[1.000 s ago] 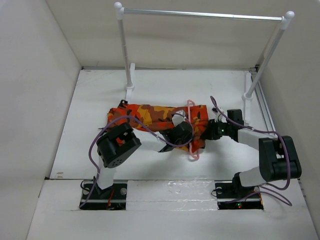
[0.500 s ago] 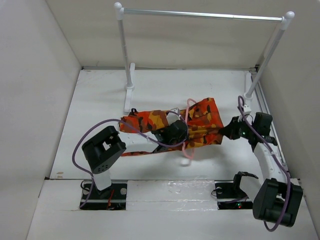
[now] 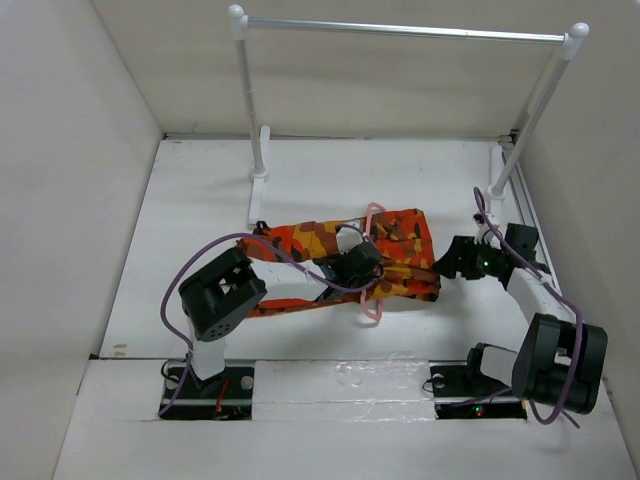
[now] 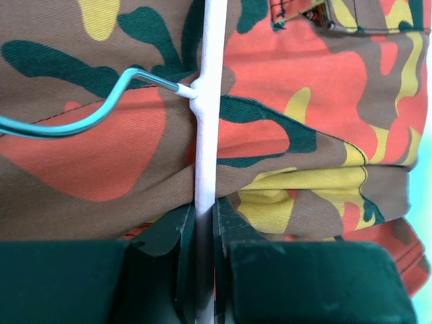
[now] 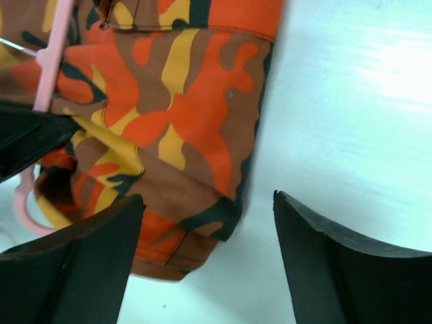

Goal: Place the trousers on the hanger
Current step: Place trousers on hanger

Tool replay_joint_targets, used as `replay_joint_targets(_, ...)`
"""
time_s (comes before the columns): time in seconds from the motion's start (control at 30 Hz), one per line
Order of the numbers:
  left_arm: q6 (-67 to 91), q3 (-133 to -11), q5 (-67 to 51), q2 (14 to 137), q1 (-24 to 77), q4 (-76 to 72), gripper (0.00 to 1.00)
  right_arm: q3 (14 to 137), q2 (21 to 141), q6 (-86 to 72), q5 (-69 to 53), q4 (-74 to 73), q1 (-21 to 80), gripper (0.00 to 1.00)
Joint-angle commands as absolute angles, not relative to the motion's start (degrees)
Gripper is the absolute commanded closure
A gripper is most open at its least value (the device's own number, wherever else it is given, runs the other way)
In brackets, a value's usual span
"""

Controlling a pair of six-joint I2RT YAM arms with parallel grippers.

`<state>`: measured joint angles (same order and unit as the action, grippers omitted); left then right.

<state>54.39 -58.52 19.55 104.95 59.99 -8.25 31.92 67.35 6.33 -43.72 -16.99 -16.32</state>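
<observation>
Trousers [image 3: 400,240] shifted (soft camouflage twill); left end effector [image 4: 204,214] pinches thin hanger [image 4: 208,121].

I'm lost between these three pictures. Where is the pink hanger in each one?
Top external: the hanger lies across the trousers, near the picture's centre.
Left wrist: the hanger runs upright through the centre, pinched by the left end effector.
Right wrist: the hanger is at the upper left.
Shared landmark: the camouflage trousers beneath it.

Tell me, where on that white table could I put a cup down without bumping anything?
Bare table lies left of the rack, and between its feet behind the trousers. The middle is crowded: trousers, hanger, the left pincer shut on it, the right pincer open beside.
</observation>
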Motion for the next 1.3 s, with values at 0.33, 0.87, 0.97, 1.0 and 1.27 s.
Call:
replay_joint_targets(0.33,55.37,-60.38,23.81,106.88,61.08,0.53,1.00,42.80,89.44,1.41,-37.09,2.02,-8.53,0.10)
replay_joint_targets(0.87,55.55,-54.85,25.66,101.87,56.61,3.77,1.00,39.11,84.56,-7.03,-44.83,11.61,-19.06,1.00)
replay_joint_targets(0.97,55.55,-53.79,25.49,101.42,55.90,4.22,1.00,40.17,82.01,-7.29,-46.31,10.37,-22.05,1.00)
replay_joint_targets(1.0,55.63,-52.92,25.31,101.43,55.90,4.13,1.00,40.25,81.31,-7.29,-46.67,10.28,-22.67,1.00)
replay_joint_targets(1.27,55.46,-50.98,25.40,103.80,55.90,4.66,1.00,45.70,81.56,-3.60,-46.14,2.46,-26.19,1.00)
